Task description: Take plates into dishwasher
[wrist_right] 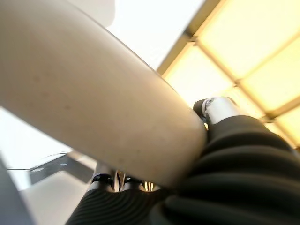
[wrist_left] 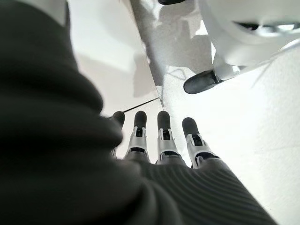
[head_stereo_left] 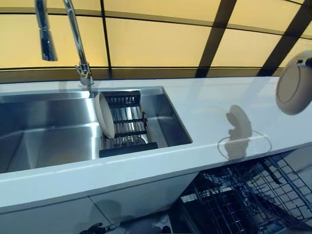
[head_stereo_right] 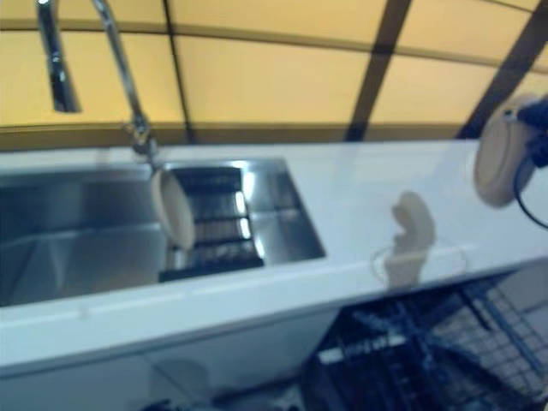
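— Rack (head_stereo_left: 253,195) nearest, below the worktop's (head_stereo_left: 209,112) front edge?
— Yes. Right hand (wrist_right: 220,110) grips a plate (head_stereo_left: 294,87) above the worktop's right end; another plate (head_stereo_left: 104,115) stands in the sink (head_stereo_left: 48,141). Left hand (wrist_left: 161,140) hangs straight-fingered, empty.

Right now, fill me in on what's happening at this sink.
The robot's right hand holds a beige plate up in the air at the right end of the white counter, above the open dishwasher rack. A second plate stands on edge in the dark drying rack inside the steel sink. The left hand hangs idle with straight fingers, holding nothing.
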{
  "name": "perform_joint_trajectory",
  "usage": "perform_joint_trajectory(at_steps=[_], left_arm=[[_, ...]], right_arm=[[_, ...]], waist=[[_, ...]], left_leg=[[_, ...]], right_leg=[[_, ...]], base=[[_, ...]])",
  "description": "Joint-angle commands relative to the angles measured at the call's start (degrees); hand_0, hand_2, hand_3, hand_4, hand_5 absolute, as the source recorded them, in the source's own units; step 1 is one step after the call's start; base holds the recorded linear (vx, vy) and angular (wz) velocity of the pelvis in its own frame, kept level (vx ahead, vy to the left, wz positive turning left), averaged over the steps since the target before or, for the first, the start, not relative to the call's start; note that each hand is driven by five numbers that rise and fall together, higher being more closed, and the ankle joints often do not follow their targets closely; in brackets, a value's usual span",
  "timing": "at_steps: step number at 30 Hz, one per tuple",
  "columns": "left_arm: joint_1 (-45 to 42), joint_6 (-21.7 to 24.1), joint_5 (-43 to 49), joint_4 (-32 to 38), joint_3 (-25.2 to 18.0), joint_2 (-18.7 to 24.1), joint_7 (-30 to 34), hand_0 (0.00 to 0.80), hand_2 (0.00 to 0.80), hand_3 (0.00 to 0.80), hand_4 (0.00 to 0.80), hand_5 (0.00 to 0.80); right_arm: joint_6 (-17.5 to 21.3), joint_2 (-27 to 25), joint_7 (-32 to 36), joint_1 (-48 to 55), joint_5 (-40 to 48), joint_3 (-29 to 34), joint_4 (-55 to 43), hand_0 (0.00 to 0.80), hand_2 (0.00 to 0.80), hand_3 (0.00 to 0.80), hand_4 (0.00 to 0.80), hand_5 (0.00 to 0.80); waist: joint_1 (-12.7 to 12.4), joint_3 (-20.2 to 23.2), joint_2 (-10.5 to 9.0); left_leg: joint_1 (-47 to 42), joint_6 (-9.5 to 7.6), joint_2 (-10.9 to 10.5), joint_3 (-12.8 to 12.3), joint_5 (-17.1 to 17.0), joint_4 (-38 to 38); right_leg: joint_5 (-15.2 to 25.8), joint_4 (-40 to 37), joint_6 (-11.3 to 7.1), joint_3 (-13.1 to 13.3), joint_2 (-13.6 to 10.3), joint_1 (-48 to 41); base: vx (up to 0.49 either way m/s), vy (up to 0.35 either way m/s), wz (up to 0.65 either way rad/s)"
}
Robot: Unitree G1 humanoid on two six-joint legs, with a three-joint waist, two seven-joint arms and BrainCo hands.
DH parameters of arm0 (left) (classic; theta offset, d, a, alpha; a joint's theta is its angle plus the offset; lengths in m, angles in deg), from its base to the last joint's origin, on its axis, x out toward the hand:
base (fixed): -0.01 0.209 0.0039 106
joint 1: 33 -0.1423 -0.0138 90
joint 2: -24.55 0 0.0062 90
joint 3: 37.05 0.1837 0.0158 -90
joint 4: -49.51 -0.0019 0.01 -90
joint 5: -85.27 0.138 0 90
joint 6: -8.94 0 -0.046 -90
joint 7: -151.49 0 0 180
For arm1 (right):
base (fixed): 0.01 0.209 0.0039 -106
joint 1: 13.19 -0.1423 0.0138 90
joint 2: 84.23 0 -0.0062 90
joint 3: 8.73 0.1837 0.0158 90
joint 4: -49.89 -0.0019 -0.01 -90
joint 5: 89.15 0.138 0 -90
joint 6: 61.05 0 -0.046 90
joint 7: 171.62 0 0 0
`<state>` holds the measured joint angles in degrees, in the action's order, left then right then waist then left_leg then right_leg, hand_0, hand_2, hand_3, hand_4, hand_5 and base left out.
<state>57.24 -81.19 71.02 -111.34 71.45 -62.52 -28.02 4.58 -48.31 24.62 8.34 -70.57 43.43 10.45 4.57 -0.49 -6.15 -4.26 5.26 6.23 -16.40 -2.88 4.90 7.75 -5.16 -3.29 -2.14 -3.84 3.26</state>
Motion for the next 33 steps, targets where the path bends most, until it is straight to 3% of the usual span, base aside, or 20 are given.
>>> perform_joint_trajectory(at_steps=[1,5,17,26,33], left_arm=[[3.3,0.0,3.4,-1.0,-0.7,1.2,0.6,0.0,0.0,0.0,0.0,0.0],[3.0,0.0,4.8,-1.3,-1.2,1.2,1.5,0.0,0.0,0.0,0.0,0.0],[3.1,-0.2,6.1,-0.6,-2.5,0.8,3.1,0.0,0.0,0.0,0.0,0.0],[3.4,-0.1,6.6,-0.1,-4.1,0.7,2.4,0.0,0.0,0.0,0.0,0.0],[3.6,-0.1,7.1,-0.2,-5.0,0.2,2.5,0.0,0.0,0.0,0.0,0.0]], right_arm=[[4.2,-4.8,2.1,-3.2,-2.8,2.3,-1.3,0.8,0.8,0.8,0.8,0.8],[3.5,-5.9,3.5,1.6,-3.5,6.3,-1.8,0.8,0.8,0.8,0.8,0.8],[5.1,-8.5,10.0,29.1,-6.1,25.8,-9.8,0.8,0.8,0.8,0.8,0.8],[8.1,-5.6,13.1,42.8,-10.1,33.2,-17.1,0.8,0.8,0.8,0.8,0.8],[12.5,-0.6,13.1,49.4,-16.0,34.1,-23.1,0.8,0.8,0.8,0.8,0.8]], waist=[[1.4,-2.8,-1.65],[2.4,-2.7,-1.39],[6.4,-3.0,-1.02],[7.5,-3.7,-0.76],[7.8,-4.2,-0.48]], left_leg=[[-0.7,0.19,1.4,2.6,1.7,0.1],[-0.8,0.25,1.4,1.9,1.8,0.1],[-1.2,0.24,1.9,-1.1,2.2,0.1],[-1.3,0.2,2.2,-2.2,2.4,0.1],[-1.2,0.11,2.1,-2.0,2.5,0.1]], right_leg=[[-1.4,0.2,-4.71,0.6,-2.4,-3.4],[-1.5,0.2,-4.64,1.1,-2.3,-3.1],[-1.0,0.2,-4.69,3.0,-1.8,-1.8],[-0.8,0.2,-4.72,3.6,-1.7,-1.1],[-0.8,0.2,-4.67,3.6,-1.9,-0.9]], base=[[-0.01,0.0,-0.14],[-0.002,0.006,-0.09],[-0.02,-0.005,-0.07],[-0.023,-0.003,-0.08],[-0.009,0.0,0.0]])
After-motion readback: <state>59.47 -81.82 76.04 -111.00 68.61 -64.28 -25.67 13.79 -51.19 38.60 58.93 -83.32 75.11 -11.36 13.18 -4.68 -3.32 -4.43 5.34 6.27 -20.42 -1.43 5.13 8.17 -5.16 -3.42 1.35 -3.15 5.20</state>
